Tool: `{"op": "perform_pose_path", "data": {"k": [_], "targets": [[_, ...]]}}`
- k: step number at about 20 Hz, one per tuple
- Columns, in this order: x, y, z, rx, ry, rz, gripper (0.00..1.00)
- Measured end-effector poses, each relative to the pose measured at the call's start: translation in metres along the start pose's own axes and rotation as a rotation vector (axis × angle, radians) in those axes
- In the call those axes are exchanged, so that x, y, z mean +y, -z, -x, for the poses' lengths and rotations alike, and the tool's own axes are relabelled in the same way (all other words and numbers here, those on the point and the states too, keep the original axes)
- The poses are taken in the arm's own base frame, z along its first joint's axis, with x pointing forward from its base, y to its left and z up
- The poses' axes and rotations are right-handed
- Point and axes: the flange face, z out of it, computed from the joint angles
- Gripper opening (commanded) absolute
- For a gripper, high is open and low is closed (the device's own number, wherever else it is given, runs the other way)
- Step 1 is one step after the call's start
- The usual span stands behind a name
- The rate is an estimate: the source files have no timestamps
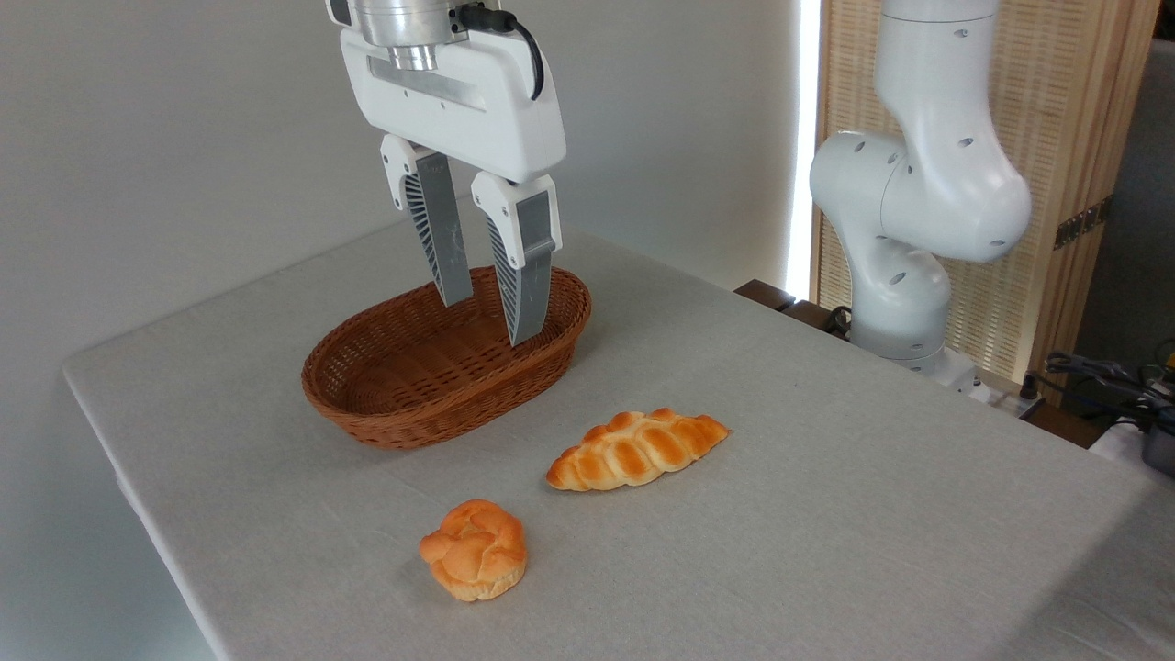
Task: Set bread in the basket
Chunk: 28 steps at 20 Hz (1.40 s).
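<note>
Camera view shows the gripper (484,319) hanging over the basket (395,404), its two fingers spread apart with nothing between them; whether the tips dip below the rim is hard to judge. On the table (826,514), the bread (475,549) sits near the front edge, well apart from the basket, with the braided loaf (637,449) lying off to the right of them.

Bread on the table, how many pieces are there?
2. The round knotted bun sits near the table's front edge. The longer braided loaf lies behind it to the right, beside the basket. None looks hidden.
</note>
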Motion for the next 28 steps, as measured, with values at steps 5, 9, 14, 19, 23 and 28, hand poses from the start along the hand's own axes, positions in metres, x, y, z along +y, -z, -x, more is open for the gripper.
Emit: {"op": "perform_pose_path", "data": {"k": [5, 9, 14, 19, 23, 28], "targets": [[0.000, 0.000, 0.000, 0.000, 0.000, 0.000, 1.00], [0.000, 0.000, 0.000, 0.000, 0.000, 0.000, 1.00], [0.000, -0.001, -0.001, 0.001, 0.000, 0.000, 1.00], [-0.001, -0.007, -0.010, 0.023, -0.009, -0.009, 1.00], [-0.001, -0.028, -0.021, 0.027, -0.021, -0.011, 1.00], [-0.002, -0.058, -0.027, 0.038, -0.027, -0.022, 1.00]]}}
